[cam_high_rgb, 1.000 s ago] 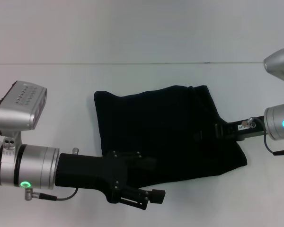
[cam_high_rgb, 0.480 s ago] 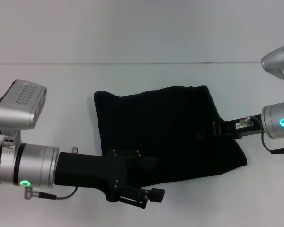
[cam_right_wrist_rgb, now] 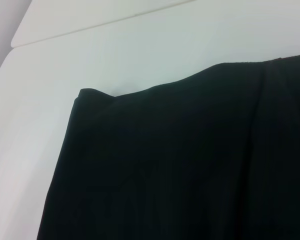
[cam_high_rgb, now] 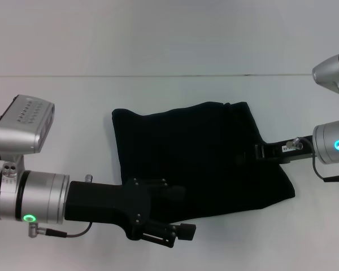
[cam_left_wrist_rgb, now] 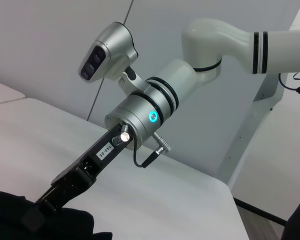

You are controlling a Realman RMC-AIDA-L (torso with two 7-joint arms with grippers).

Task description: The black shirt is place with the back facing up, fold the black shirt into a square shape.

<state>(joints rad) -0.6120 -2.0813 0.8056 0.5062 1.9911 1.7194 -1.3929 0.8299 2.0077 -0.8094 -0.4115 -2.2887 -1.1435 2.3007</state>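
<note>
The black shirt lies folded into a rough wide block on the white table. No lettering shows on the shirt. My left gripper is at the shirt's near edge with its jaws spread: one finger lies over the cloth, the other over bare table. My right gripper reaches in at the shirt's right edge, its tip against the cloth. The left wrist view shows it touching the black cloth. The right wrist view shows the shirt, its far left corner and bare table.
The table's far edge runs across behind the shirt. Bare table lies left of, behind and right of the shirt. The right arm's silver wrist hangs over the table's right side.
The right wrist has shifted very slightly towards the shirt. The left gripper has stayed still. The shirt has not moved.
</note>
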